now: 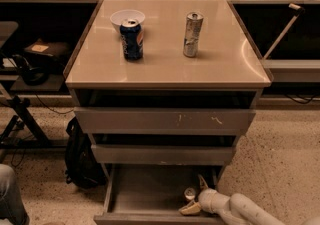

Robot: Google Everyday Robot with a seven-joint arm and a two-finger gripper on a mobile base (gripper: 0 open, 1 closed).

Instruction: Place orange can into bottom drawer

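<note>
The bottom drawer (145,196) is pulled out, with a plain grey floor. The orange can (189,195) stands upright at the drawer's right front, its silver top facing up. My gripper (195,196) reaches into the drawer from the lower right. It is open, with one finger behind the can and one in front of it. The front finger hides the can's lower side.
A dark blue can (132,39), a white bowl (127,17) and a slim silver can (192,34) stand on the cabinet top. Two shallower drawers (165,120) are slightly out above. A black backpack (80,156) leans at the cabinet's left.
</note>
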